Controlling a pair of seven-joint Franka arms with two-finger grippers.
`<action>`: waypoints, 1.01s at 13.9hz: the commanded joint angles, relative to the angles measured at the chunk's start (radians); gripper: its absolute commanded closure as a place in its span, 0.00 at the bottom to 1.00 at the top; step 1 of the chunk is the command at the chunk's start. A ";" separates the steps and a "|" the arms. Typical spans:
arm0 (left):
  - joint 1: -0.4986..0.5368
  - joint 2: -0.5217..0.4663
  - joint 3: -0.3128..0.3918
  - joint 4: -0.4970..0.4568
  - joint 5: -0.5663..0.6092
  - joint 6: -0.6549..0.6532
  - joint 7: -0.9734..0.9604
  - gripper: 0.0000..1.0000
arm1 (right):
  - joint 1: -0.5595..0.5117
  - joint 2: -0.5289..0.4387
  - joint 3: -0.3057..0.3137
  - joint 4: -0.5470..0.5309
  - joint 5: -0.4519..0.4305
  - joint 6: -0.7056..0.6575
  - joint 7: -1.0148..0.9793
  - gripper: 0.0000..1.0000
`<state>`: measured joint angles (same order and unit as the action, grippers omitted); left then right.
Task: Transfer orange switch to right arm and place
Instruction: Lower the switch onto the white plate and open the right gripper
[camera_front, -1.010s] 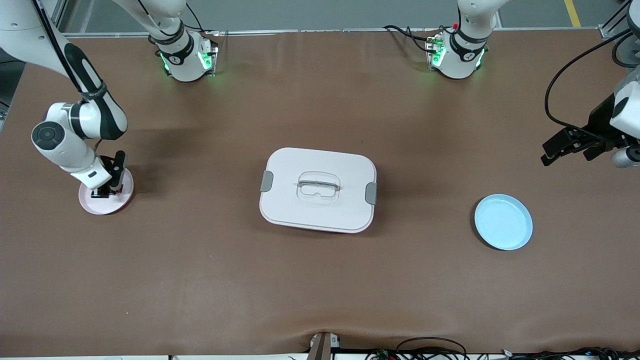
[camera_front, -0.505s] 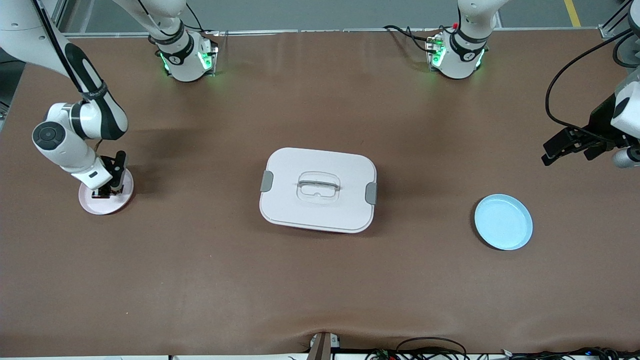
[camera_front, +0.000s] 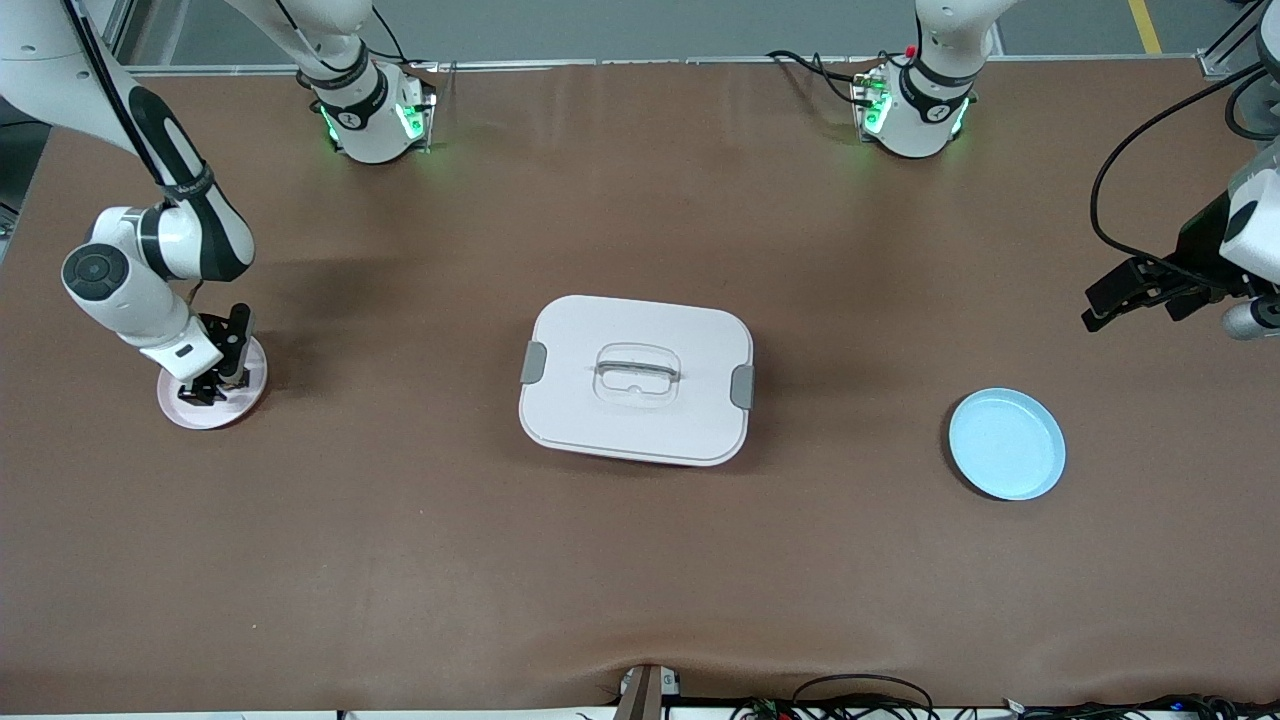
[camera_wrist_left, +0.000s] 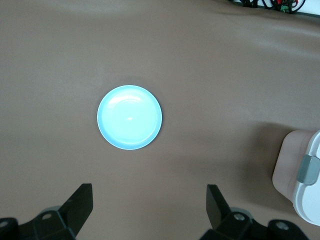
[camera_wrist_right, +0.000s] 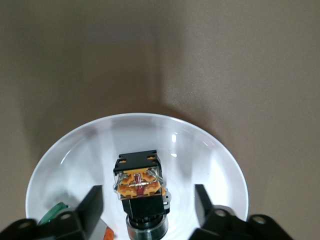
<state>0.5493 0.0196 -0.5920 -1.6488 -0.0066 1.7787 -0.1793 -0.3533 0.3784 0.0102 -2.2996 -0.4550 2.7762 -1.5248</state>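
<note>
Your right hand (camera_wrist_right: 147, 207) sits low over the pink plate (camera_front: 190, 410) at the right arm's end of the table (camera_front: 640, 560), fingers (camera_wrist_right: 92, 202) parted either side of the orange switch (camera_wrist_right: 140, 187), which stands on the plate free of both pads. Your left hand (camera_wrist_left: 150, 207) waits, spread wide and empty, above bare table near the blue plate (camera_front: 1006, 444). A lidded white box (camera_front: 636, 378) sits mid-table.
</note>
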 joint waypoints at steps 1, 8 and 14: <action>0.003 0.002 -0.002 0.009 -0.006 -0.018 0.023 0.00 | -0.010 -0.004 0.010 0.014 -0.024 -0.007 0.006 0.00; -0.216 0.002 0.226 0.010 -0.006 -0.019 0.023 0.00 | 0.037 -0.123 0.019 0.058 -0.011 -0.266 0.165 0.00; -0.508 -0.004 0.515 0.010 -0.006 -0.025 0.021 0.00 | 0.062 -0.239 0.021 0.147 0.200 -0.554 0.235 0.00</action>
<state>0.0738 0.0246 -0.1135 -1.6482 -0.0066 1.7742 -0.1775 -0.3098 0.1741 0.0308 -2.1992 -0.3052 2.3296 -1.3162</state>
